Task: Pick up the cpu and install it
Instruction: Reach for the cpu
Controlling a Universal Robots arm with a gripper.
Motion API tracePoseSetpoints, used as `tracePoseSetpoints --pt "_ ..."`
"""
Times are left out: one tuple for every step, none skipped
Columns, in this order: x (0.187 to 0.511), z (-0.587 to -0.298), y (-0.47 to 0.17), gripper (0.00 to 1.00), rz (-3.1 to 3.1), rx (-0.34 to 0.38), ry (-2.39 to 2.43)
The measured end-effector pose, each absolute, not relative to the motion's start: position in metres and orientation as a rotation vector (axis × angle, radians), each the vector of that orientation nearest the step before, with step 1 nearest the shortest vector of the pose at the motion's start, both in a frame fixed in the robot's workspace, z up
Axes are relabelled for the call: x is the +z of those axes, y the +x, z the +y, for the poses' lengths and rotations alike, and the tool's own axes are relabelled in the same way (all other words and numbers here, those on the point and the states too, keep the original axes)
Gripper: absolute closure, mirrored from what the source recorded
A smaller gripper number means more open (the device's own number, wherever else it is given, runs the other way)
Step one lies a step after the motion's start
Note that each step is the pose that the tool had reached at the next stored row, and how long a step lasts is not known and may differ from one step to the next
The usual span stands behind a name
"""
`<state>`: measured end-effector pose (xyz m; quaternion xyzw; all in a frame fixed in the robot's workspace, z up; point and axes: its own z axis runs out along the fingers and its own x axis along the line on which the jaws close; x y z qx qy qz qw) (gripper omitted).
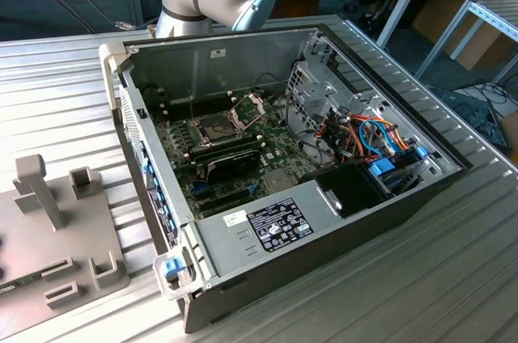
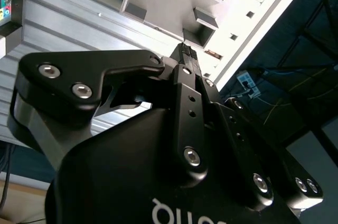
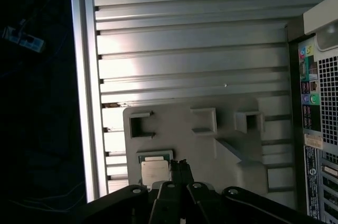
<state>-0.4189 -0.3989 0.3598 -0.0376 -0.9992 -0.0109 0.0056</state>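
My closed, empty pincer point(image 3: 182, 166) hovered just beside the cpu point(image 3: 155, 171).
Approach step, I judged; a grasp called for opening up and centring over it.

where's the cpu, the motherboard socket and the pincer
cpu point(image 3: 155, 170): first wrist view, middle of its metal top.
motherboard socket point(image 1: 214, 128): exterior view, centre of the socket.
pincer point(image 3: 182, 166): first wrist view, midway between its fingertips.

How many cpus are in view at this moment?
1. The cpu lies in a pocket of the grey holder, near the gripper. The open socket in the case looks empty, though another cpu could be hidden elsewhere.
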Motion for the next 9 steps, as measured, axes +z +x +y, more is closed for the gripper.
tracePoseSetpoints --pt "0.3596 -0.3989 -0.4192 0.89 -3.128 -0.034 -0.118" --pt "0.3596 -0.3989 -0.4192 0.89 -3.128 -0.033 -0.118" --pt "0.3596 -0.3989 -0.4192 0.89 -3.128 -0.033 -0.118" --pt "0.3596 -0.3988 -0.4193 0.89 -3.128 -0.033 -0.118" --pt "0.3595 -0.3988 -0.4193 0.89 -3.128 -0.033 -0.118" --pt "0.3595 -0.3988 -0.4193 0.89 -3.128 -0.033 -0.118" --pt "0.3595 -0.3989 -0.4193 0.89 -3.128 -0.033 -0.118" --pt "0.3594 -0.3988 -0.4193 0.89 -3.128 -0.033 -0.118" --pt "0.3594 -0.3989 -0.4193 0.89 -3.128 -0.033 -0.118"
